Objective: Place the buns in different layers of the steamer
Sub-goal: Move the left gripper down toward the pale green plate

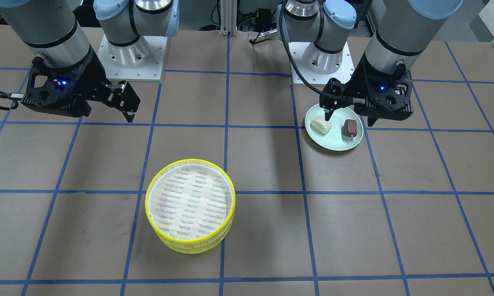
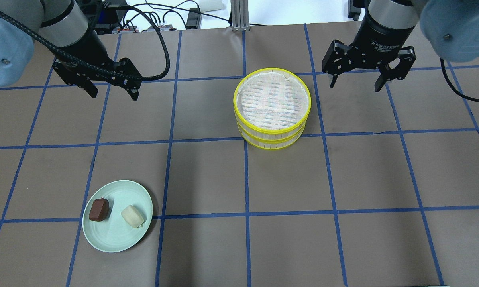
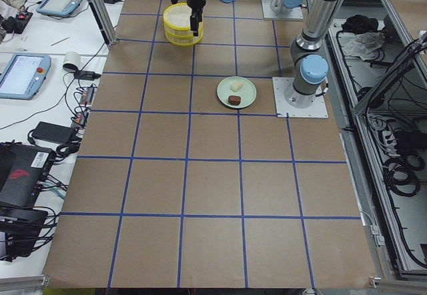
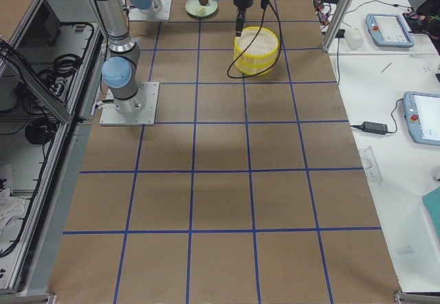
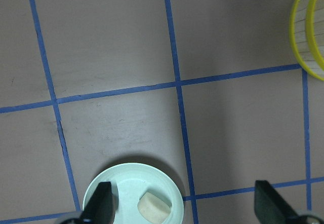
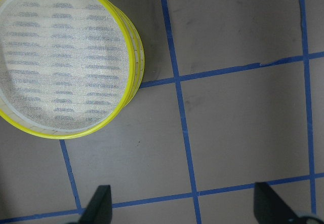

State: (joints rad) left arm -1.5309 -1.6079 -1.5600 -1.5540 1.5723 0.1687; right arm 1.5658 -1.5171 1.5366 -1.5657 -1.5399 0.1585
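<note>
Yellow-rimmed steamer (image 1: 190, 204) sits mid-table as a stack: top tray (image 2: 272, 97) on lower tray (image 2: 270, 141), a little off-centre. White slatted base of the top tray is bare; the lower tray's inside is hidden. Stacked like this, the top tray likely has to come off before the lower one can take a bun.

Both buns lie on the pale green plate (image 2: 116, 239), well apart from the steamer, on the robot's left side. White bun (image 2: 132, 216) is rounded and cream. Brown bun (image 2: 99, 209) is rectangular, dark reddish. They lie side by side, not touching, so each looks pickable alone.

Left gripper (image 2: 114, 95) hangs high, jaws wide apart, nothing held. Its wrist view shows the plate and the white bun at the bottom edge, so it seems staged for bun pickup. Right gripper (image 2: 355, 86) also hangs high, jaws wide apart and empty, with the steamer off to one side in its wrist view. It is probably placed to handle the trays.

No bun is in a tray yet, so the task looks unstarted.
</note>
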